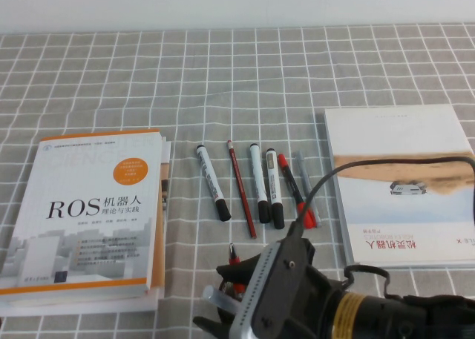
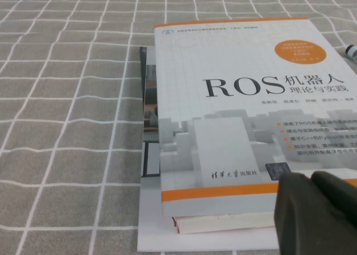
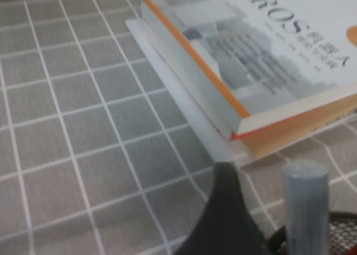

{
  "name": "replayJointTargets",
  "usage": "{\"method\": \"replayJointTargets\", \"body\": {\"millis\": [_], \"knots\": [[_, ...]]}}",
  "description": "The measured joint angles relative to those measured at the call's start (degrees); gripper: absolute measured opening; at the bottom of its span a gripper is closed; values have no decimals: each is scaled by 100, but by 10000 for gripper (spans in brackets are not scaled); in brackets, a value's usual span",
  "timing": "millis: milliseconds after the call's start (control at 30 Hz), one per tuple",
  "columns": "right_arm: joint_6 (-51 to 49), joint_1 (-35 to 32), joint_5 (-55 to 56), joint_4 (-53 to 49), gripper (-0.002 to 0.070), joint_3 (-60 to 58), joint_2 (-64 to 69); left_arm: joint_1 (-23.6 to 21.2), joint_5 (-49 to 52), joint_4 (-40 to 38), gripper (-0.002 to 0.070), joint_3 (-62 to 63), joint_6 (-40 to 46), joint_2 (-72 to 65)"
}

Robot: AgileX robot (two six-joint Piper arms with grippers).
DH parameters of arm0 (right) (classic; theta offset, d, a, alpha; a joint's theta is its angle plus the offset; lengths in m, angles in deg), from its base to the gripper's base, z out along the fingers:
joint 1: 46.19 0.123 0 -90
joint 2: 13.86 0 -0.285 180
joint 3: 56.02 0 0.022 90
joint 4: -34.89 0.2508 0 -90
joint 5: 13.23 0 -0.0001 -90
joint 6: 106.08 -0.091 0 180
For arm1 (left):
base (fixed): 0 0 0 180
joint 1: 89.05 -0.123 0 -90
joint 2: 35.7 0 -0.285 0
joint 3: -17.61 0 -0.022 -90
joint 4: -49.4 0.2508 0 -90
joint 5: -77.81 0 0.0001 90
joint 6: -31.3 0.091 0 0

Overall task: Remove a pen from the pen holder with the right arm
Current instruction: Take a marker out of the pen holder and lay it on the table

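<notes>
Pen holder [image 3: 342,234] just beside right end effector [image 1: 212,312]

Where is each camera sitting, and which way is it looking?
High view: raised on the robot's side, looking down at the table; the right gripper shows at the near edge.
Left wrist view: on the left arm, facing the ROS book; the left gripper shows near its corner.
Right wrist view: on the right arm, low beside the pen holder; one finger shows.
All three see the ROS book.
</notes>
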State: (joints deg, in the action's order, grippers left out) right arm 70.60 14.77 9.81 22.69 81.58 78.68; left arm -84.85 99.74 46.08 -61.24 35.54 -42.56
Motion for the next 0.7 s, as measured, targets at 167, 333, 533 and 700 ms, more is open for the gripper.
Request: {"method": "replayJointTargets", "body": {"millis": [167,333,533,700], "knots": [[0,0,-164,-20,427,182,184,0,0,0,-3,0,0,0],[0,0,-289,-24,425,336,284,0,0,0,-3,0,0,0],[0,0,-363,-24,372,365,410,0,0,0,-3,0,0,0],[0,0,-363,-24,316,375,410,0,0,0,-3,0,0,0]]}}
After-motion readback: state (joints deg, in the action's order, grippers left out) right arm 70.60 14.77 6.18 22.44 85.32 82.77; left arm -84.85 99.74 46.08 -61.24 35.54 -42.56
